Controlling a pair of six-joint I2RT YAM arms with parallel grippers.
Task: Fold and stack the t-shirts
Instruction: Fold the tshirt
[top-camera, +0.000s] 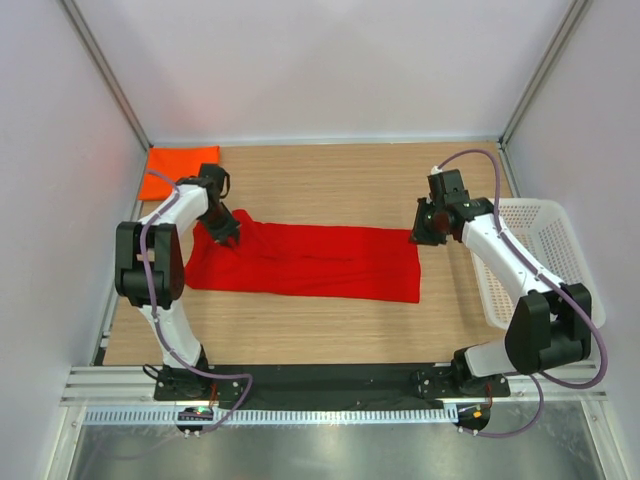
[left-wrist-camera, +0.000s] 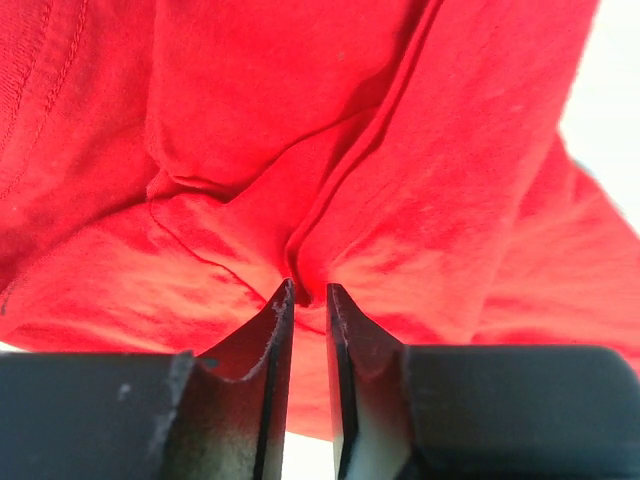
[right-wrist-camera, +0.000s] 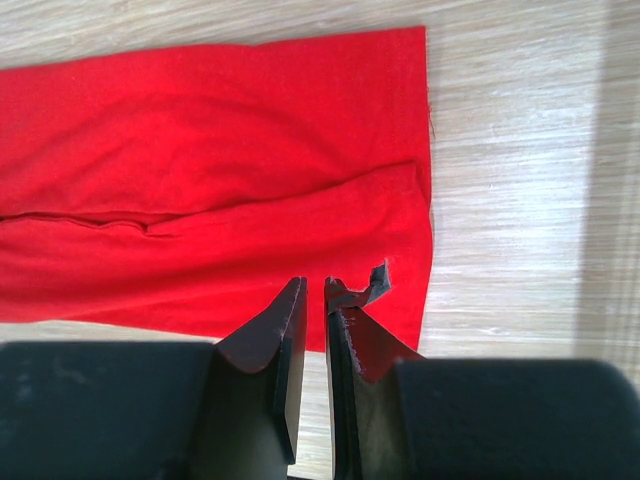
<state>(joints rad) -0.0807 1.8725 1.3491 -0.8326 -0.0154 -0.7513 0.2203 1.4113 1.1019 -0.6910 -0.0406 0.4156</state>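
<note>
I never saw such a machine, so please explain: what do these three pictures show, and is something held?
Two robot arms stand at a wooden table. One picture looks down from above; the other two come from wrist cameras. A red t-shirt lies as a long strip, a folded orange t-shirt in the far left corner, a white basket on the right. The left gripper is slightly open over the red t-shirt's bunched end, holding nothing. The right gripper, nearly closed, is at the other end; whether it grips is unclear.

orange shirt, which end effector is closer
Left. The left end effector is just in front of the orange shirt, at the red shirt's left end; the right end effector is at its far end.
</note>
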